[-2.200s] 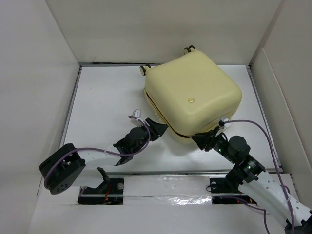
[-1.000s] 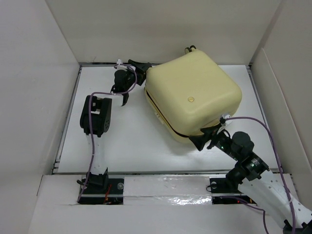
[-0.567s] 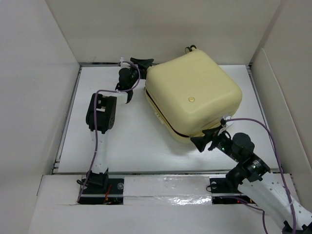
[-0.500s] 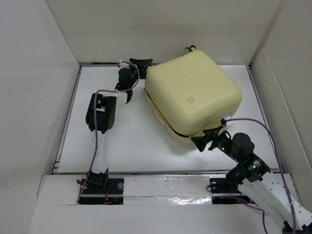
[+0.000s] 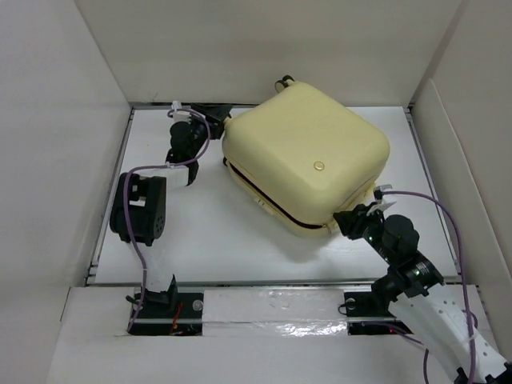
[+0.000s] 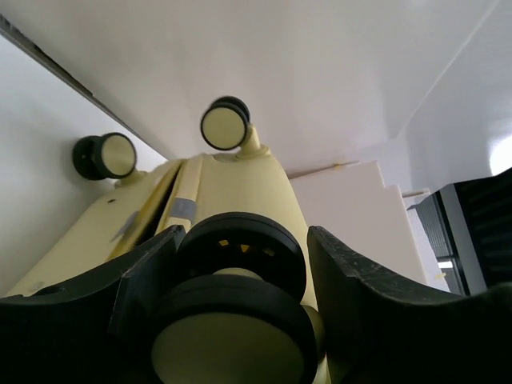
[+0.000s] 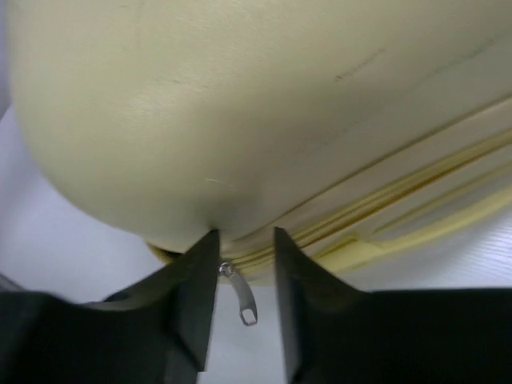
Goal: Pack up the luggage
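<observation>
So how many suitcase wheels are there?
3. Near wheel between the left end effector's fingers; left wheel and top wheel farther back on the luggage. A fourth may be hidden.

A: How many cases?
B: One luggage (image 5: 304, 156), with one emblem (image 5: 319, 166).
A: Wheels?
B: Three wheels (image 6: 240, 264): one between the fingers of the left gripper (image 5: 212, 114), two beyond them.
A: Zip pulls?
B: One pull (image 7: 242, 300), between the fingers of the right gripper (image 5: 356, 218). Two grippers, one table (image 5: 208, 232).
</observation>
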